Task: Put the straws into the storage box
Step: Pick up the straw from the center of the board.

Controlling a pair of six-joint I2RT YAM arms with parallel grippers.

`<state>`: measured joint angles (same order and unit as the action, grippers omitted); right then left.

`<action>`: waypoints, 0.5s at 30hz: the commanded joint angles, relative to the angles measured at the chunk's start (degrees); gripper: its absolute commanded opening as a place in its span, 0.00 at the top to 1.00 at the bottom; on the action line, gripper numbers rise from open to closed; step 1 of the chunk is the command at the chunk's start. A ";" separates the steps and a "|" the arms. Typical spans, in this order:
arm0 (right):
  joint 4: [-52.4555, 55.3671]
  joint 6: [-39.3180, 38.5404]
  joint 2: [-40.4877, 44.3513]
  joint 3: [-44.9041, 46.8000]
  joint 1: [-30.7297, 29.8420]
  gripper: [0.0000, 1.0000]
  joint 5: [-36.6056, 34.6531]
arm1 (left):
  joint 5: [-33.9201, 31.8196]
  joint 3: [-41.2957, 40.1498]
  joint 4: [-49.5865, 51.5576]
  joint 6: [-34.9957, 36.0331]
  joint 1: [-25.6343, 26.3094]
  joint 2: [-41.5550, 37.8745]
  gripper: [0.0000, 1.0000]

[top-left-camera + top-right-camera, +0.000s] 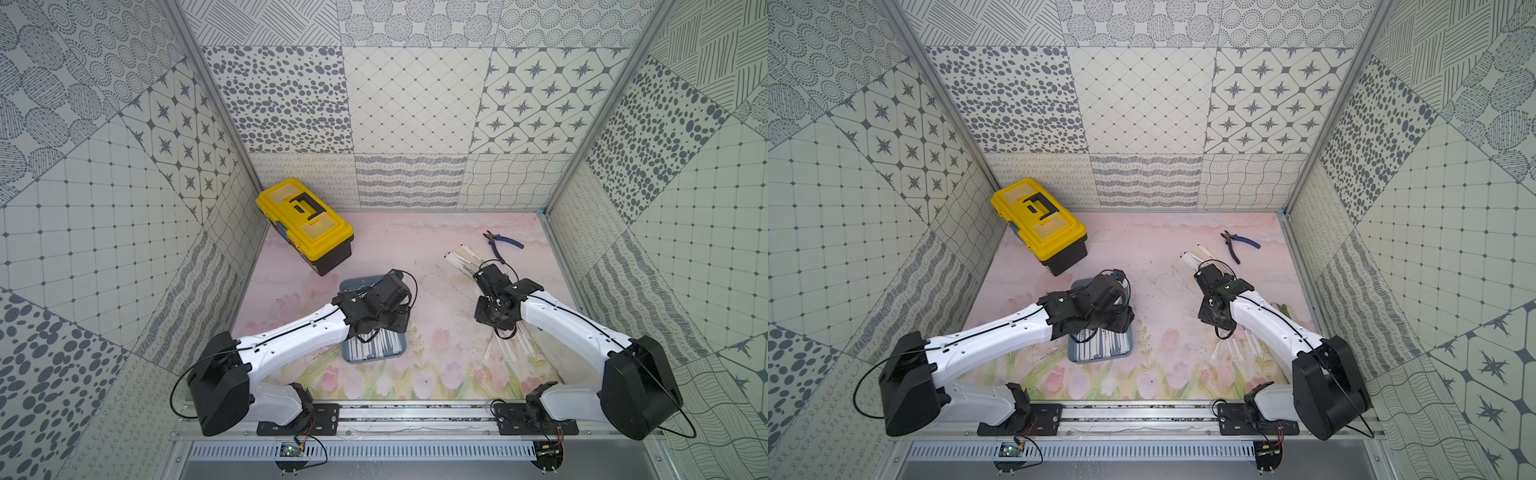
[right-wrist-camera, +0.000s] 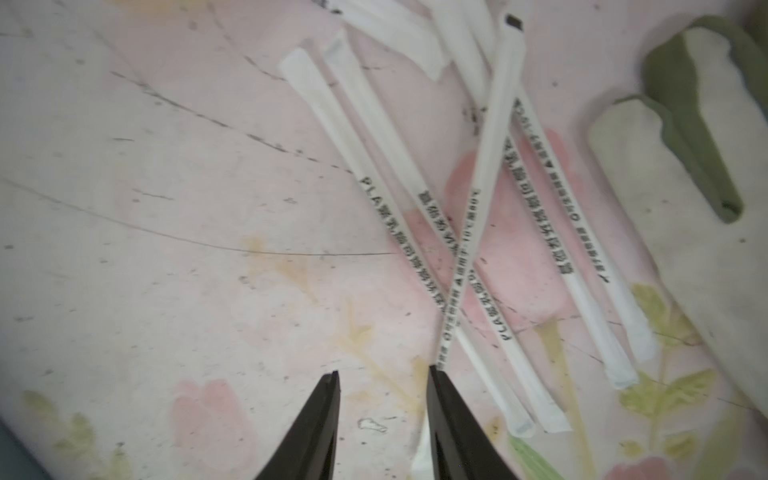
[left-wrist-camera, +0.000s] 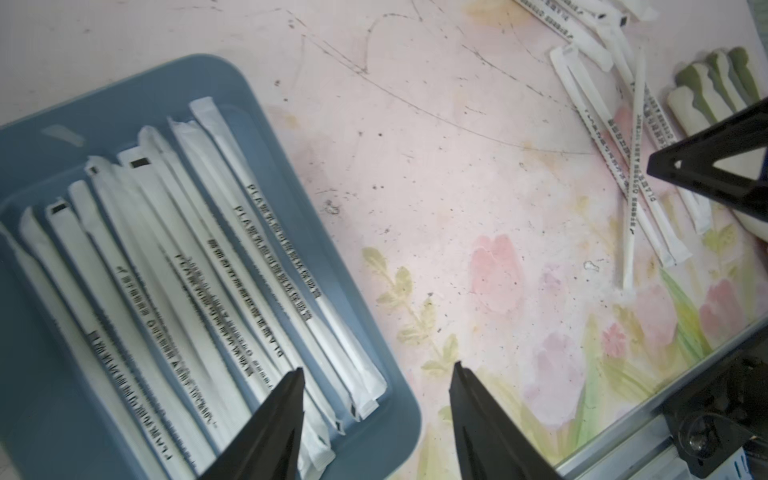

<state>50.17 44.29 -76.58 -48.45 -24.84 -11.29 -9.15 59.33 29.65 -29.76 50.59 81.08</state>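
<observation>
- Left gripper (image 3: 378, 368): jaws stand well apart and hold nothing. One finger hangs over the straws (image 3: 187, 270) inside the storage box (image 3: 124, 95); the other hangs over the bare mat just beside the box's long rim.
- Right gripper (image 2: 382, 370): jaws are parted by a narrow gap, with nothing clamped between them. One loose straw (image 2: 473, 199) passes below the tip of one finger. This gripper is well apart from the storage box, on the right arm's side of it.
- Storage box: blue-grey tray with a low rim, lying flat on the floral mat (image 1: 440, 345). In both top views the left arm's wrist covers its middle.
- Straws in the box: white-wrapped sticks with dark print, lying side by side along the box's length, all within the rim.
- Loose straws: a crossed scatter on the mat, well apart from the box. In a top view there is a far group (image 1: 461, 257) and a near group (image 1: 524, 344), with the right gripper between them.
- Yellow toolbox (image 1: 305, 226): lid shut, near the box on its far side.
- Blue-handled pliers (image 1: 503, 243): flat on the mat, well apart from the box, past the far group.
</observation>
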 commanded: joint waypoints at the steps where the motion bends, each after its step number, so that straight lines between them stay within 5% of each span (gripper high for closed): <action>1: -2.68 -3.44 0.83 1.78 3.38 0.61 -1.29 | -2.89 5.14 0.50 1.64 4.20 7.30 0.40; 15: -12.59 -4.60 -7.00 5.18 7.54 0.78 0.27 | -2.96 5.10 0.50 1.54 4.52 9.02 0.40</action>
<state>40.56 39.99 -82.74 -44.25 -18.00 -10.92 -10.72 63.79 29.54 -29.30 54.98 90.00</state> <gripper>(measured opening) 0.221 0.603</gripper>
